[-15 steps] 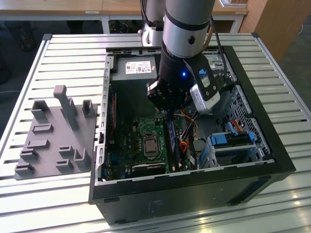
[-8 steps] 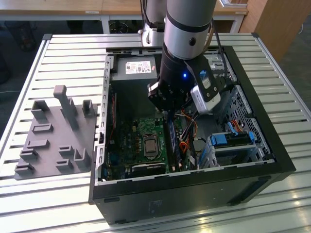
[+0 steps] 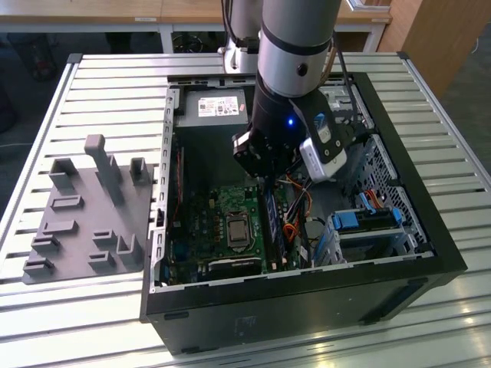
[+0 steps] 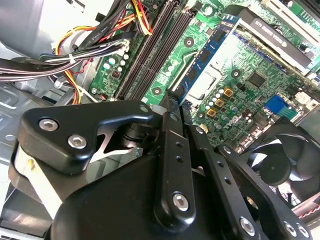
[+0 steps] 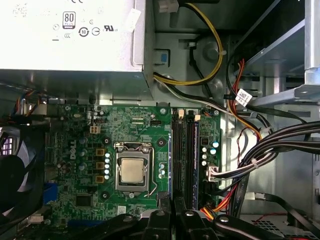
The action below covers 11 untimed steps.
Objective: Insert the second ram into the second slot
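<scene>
The gripper is seen low inside the open computer case. Its fingers are pinched on one end of the second ram. The blue stick is held on its edge at the slots, beside the processor, near the motherboard's wire-side edge.
</scene>
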### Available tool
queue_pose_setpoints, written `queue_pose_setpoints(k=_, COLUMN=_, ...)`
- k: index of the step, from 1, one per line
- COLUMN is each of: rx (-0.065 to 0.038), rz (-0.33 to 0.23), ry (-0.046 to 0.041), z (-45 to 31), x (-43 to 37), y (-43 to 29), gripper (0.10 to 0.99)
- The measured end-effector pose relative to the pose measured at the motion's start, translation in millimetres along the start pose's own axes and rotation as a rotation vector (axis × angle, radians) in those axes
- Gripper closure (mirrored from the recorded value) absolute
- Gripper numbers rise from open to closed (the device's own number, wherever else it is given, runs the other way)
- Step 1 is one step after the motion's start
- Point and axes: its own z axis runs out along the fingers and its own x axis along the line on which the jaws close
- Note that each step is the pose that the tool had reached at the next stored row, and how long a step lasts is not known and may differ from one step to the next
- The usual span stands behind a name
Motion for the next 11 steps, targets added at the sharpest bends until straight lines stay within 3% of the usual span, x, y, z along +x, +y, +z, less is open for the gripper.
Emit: queue_pose_setpoints(k=11, rx=0.0, rz=0.0, ry=0.0, z=2.5, x=0.0, y=-0.1, gripper=0.949)
